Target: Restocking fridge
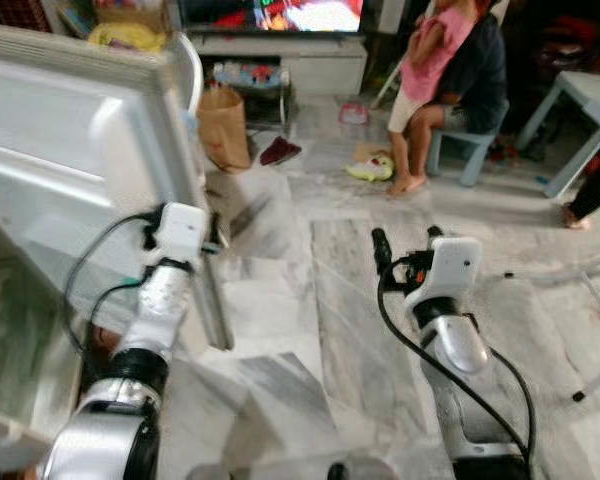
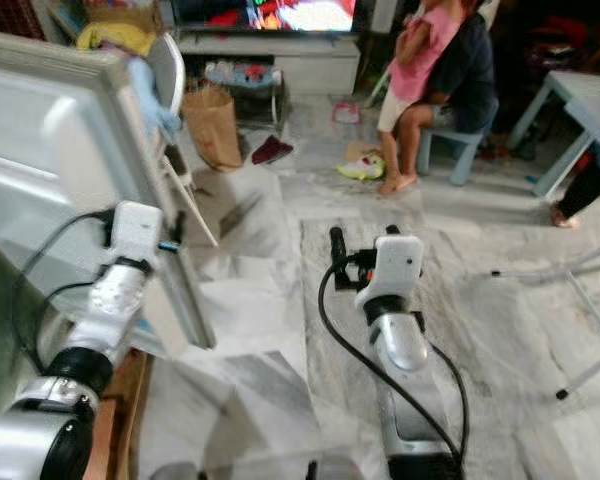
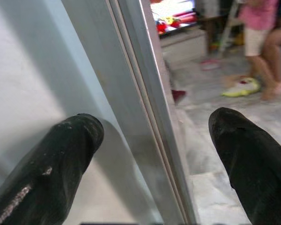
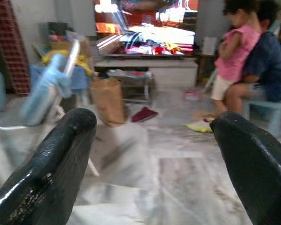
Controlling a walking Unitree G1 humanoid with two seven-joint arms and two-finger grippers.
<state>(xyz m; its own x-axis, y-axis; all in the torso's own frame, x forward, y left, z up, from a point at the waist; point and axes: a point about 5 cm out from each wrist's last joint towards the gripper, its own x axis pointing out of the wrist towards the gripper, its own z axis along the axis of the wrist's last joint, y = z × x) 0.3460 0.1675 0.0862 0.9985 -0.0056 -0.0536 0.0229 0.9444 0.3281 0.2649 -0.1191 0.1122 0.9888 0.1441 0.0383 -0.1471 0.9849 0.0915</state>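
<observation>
Left end effector (image 3: 150,154), fingers spread, straddles the open fridge door's (image 1: 100,170) edge; right end effector (image 4: 152,154) hangs spread over the floor (image 1: 330,300).

1. No text, label, brand, number or sign can be read in any view.
2. The television screen (image 1: 280,14) is lit, but its picture is too blurred for lettering.

The fridge door (image 1: 90,150) is cut off at the left edge; the left hand (image 1: 212,243) is in plain view at the door's edge.
</observation>
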